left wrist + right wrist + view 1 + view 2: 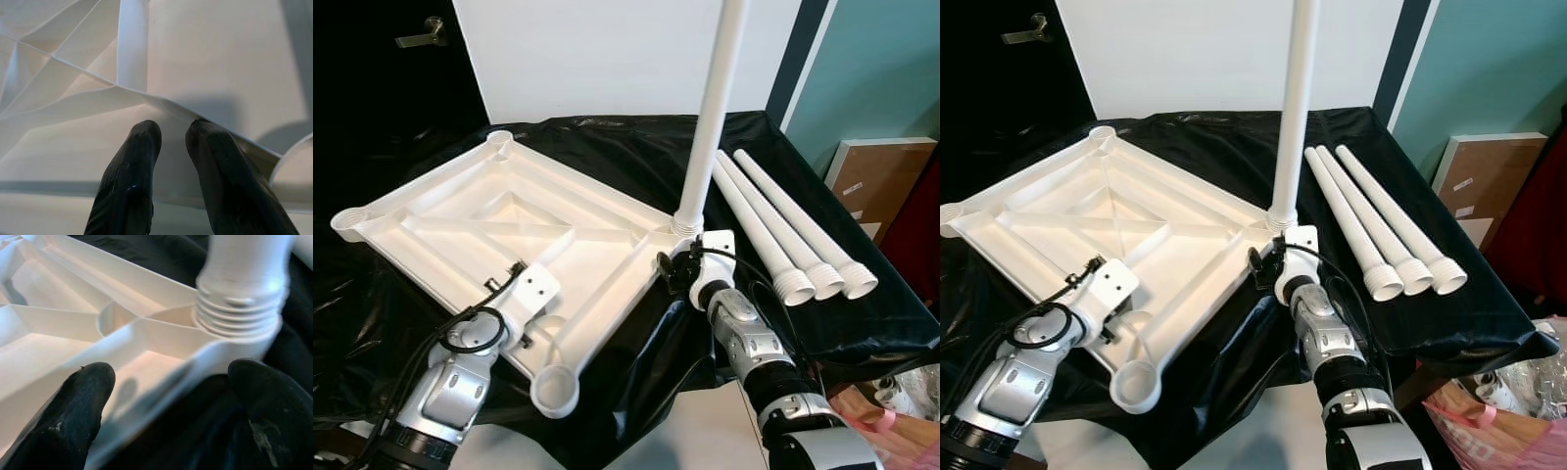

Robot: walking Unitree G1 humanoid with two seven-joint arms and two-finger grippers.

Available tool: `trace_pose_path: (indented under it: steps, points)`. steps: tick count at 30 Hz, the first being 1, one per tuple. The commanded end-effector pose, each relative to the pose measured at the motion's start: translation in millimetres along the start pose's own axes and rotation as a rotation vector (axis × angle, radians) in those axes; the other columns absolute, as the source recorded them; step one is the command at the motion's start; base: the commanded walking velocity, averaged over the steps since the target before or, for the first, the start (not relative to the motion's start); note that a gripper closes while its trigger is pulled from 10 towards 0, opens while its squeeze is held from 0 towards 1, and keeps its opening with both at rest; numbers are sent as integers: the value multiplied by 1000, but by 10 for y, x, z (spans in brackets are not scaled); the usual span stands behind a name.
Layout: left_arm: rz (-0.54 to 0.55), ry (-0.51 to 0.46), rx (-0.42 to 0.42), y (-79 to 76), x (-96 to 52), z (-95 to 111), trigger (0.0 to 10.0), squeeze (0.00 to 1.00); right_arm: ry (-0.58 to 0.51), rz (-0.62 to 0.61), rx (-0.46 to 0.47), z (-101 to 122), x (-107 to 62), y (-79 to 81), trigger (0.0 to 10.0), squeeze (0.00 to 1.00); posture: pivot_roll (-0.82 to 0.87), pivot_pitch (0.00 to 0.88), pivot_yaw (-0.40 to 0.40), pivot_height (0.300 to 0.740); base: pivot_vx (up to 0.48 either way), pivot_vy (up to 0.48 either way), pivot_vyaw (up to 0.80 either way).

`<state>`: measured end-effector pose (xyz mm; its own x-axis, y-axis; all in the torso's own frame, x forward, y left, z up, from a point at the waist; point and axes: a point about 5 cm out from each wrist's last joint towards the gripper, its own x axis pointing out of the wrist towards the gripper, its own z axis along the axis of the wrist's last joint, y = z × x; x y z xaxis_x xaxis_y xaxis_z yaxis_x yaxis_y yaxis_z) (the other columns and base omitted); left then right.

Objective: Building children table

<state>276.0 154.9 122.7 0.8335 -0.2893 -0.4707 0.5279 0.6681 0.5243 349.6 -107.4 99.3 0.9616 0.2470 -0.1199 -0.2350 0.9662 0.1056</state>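
Note:
The white plastic tabletop (499,220) lies upside down on the black-covered table. One white leg (715,108) stands upright in its right corner socket, its threads (239,308) partly showing above the socket. My right gripper (171,382) is open just below that corner, one finger over the tabletop rim, the other over the black cloth. My left gripper (173,132) is shut, with only a slim gap and nothing in it, and rests against a rib inside the tabletop near the front corner socket (555,390). Three loose legs (783,230) lie side by side to the right.
A white board (607,59) leans upright behind the table. A dark door with a handle (421,34) is at the far left. A brown panel (876,176) stands against the teal wall on the right. A pink bag (1489,421) sits below the table's front right edge.

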Motion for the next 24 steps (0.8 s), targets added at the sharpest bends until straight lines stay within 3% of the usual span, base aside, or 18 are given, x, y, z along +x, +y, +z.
trace_pose_path:
  steps: [1,5,10,14,15,17,20,24]
  points:
    - [-263,-32,-46,-423,65,62,10000,0,12,0,11,-15,18,-22,10000,0,36,5,-57,740,0,0,0]
    - [-270,-43,-70,-545,146,147,10000,0,23,-5,22,9,61,-58,10000,0,35,13,-60,740,0,0,0]
    - [-220,-42,-85,-563,240,247,10000,0,40,-1,43,5,93,-55,10000,0,33,15,-57,740,0,0,0]
    - [-95,-19,-97,-412,334,282,10000,0,-3,13,29,65,118,-20,10000,0,30,13,-59,740,0,0,0]
    - [-95,-19,-97,-412,334,282,10000,0,-3,13,29,65,118,-20,10000,0,30,13,-59,740,0,0,0]
    - [-43,-17,-91,-246,329,255,10000,0,-93,-7,-37,181,104,-39,10000,0,27,13,-58,740,0,0,0]
    - [-34,-16,-87,-217,327,248,10000,0,-104,-6,-43,195,103,-40,10000,0,27,13,-58,740,0,0,0]
    - [27,-7,-84,-1,271,196,10000,0,-212,-65,-57,302,30,-139,10000,0,29,12,-58,740,0,0,0]
